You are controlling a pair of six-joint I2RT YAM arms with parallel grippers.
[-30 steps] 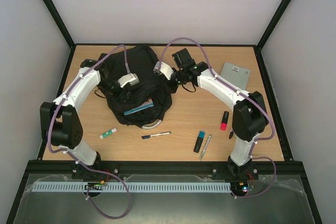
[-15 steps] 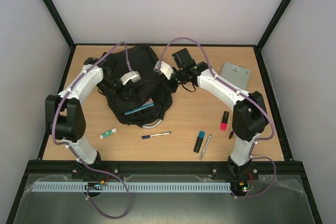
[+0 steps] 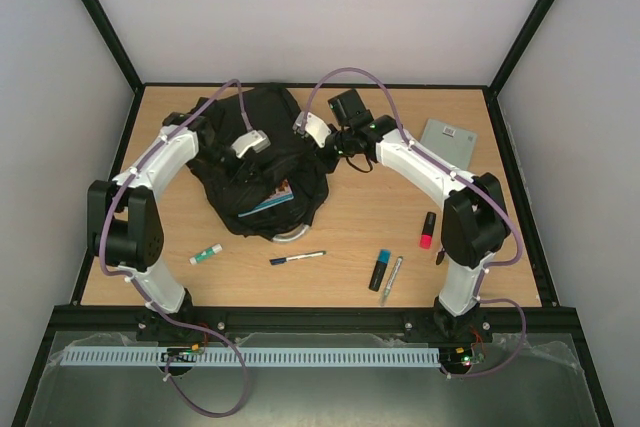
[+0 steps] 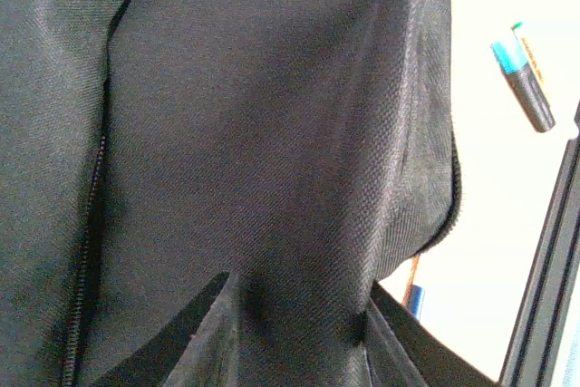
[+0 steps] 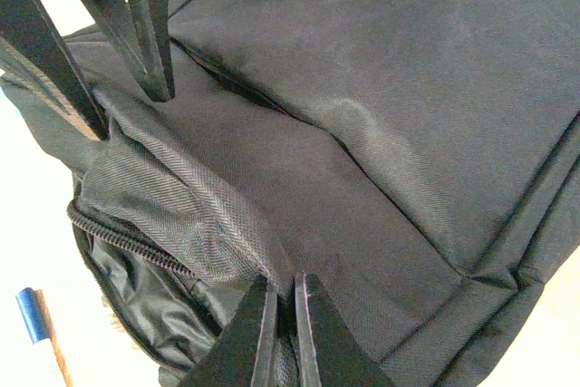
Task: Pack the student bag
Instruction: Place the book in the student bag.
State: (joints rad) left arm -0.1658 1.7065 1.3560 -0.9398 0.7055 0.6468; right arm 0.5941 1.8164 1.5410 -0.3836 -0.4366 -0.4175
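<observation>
So, left gripper [image 4: 297,285] half-closed, right gripper [image 5: 279,283] pinched tight, both on the large black soft fabric backpack [image 3: 275,112]: I'd spread evenly, no yanking.

left hand [image 4: 299,285] clamped partway, right hand [image 5: 283,282] pinched tight.
</observation>
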